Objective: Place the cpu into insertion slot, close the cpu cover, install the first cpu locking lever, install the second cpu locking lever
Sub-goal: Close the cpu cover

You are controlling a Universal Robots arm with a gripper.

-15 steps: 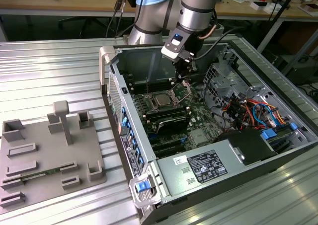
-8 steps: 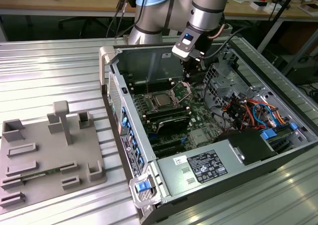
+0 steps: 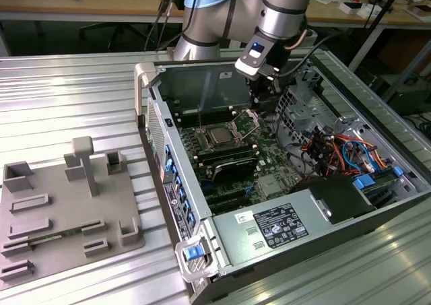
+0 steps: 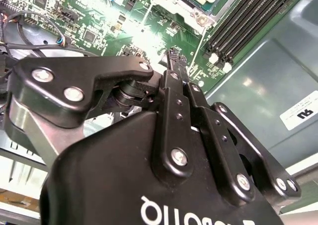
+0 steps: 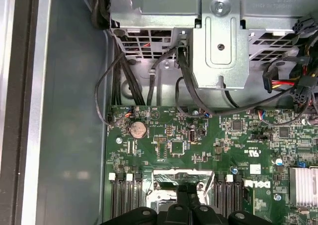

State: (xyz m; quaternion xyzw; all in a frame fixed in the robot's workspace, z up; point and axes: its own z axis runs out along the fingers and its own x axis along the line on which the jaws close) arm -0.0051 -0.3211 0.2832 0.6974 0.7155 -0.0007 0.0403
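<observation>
The cpu (image 3: 219, 135) is sitting in the insertion slot (image 3: 209, 142); beside that slot the cpu cover (image 3: 246, 122) is standing raised (not closed), and the clenched gripper (image 3: 254, 108) is hanging right at it.

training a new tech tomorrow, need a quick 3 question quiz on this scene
1. True or false: the small square silvery-grey cpu lies in the silver-rimmed square insertion slot.
2. The thin silver metal-frame cpu cover is: A) raised open B) shut flat.
3. Fill in: the flat grey plastic tray lies to the exterior view's ____ of the open metal computer case.
Key: 1 true; 2 A; 3 left.
</observation>
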